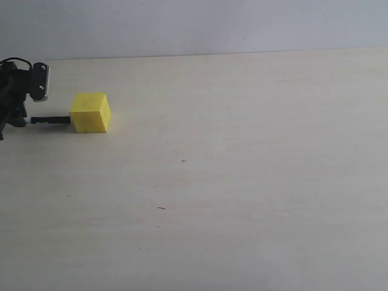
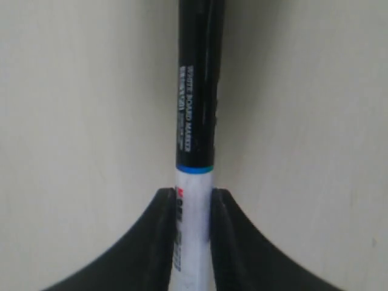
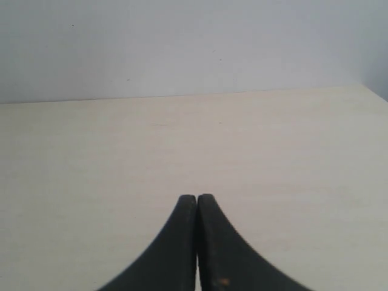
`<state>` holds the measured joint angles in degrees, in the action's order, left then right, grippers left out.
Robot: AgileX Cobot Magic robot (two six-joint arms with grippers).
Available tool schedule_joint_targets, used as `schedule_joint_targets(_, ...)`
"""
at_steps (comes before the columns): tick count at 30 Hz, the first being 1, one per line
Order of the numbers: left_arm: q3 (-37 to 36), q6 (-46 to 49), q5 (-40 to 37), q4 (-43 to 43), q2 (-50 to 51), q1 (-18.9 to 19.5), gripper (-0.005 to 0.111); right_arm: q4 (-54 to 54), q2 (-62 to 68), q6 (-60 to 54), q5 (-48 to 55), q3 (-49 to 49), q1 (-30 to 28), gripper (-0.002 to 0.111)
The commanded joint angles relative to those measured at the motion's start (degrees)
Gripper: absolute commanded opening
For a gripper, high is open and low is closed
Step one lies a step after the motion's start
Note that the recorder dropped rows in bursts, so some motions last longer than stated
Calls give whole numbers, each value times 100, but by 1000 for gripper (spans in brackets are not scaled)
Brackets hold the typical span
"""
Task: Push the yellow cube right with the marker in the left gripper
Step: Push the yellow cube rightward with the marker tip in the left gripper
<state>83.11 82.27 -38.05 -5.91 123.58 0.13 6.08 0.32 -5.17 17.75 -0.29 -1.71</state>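
The yellow cube point(image 1: 91, 112) sits on the pale table point(image 1: 242, 182) at the far left. My left gripper point(image 1: 24, 119), a black claw at the left edge, is shut on the marker point(image 1: 51, 120), which lies level and points right. Its black tip meets the cube's left face. In the left wrist view the marker point(image 2: 197, 109) runs out from between the fingers point(image 2: 160, 242), white barrel clamped, black cap with white lettering ahead; the cube is out of that view. My right gripper point(image 3: 197, 199) is shut and empty over bare table, and does not show in the exterior view.
The table stretches pale and bare to the right of the cube, with a few tiny dark specks point(image 1: 160, 208). A plain light wall point(image 1: 212, 24) stands behind the table's far edge.
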Motion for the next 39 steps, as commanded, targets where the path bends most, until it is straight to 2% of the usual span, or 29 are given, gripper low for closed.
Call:
schedule_joint_targets(1,15,-183,194,-1,-40,-620,0,-1,-32,-39,-65,29,-31,0)
schedule_joint_targets(4,15,-839,156,-408,-51,-353,0,-1,-32,-39,-65,29,-31,0)
schedule_joint_targets(7,15,-893,37,-408,-63,-142,0,-1,-32,-39,-65,29,-31,0)
schedule_joint_targets(9,15,-866,105,-397,-63,-259,0,-1,-32,-39,-65,29,-31,0)
schedule_joint_targets(13,15,-798,168,-470,-45,-1309,0,-1,-32,-39,-65,29,-31,0)
schedule_joint_targets(15,15,-1128,155,-770,-119,-1339,0,-1,-32,-39,-65,29,-31,0)
schedule_joint_targets(17,15,-1391,36,-797,-173,-1172,0,-1,-32,-39,-65,29,-31,0)
schedule_joint_targets(22,15,-1418,6,-811,-169,-1027,0,-1,-32,-39,-65,29,-31,0)
schedule_joint_targets(26,15,-1397,484,-811,-97,-1248,0,-1,-32,-39,-65,29,-31,0)
schedule_joint_targets(29,15,-1409,838,-811,-25,-1601,0,-1,-32,-39,-16,29,-31,0)
schedule_joint_targets(33,15,-1470,670,-843,-24,-2069,0,-1,-32,-39,-27,29,-31,0)
schedule_joint_targets(36,25,-1555,697,-908,-36,-2070,0,-1,-32,-39,-27,29,-31,0)
schedule_joint_targets(39,24,-1697,670,-908,-49,-1907,0,-1,-32,-39,-27,29,-31,0)
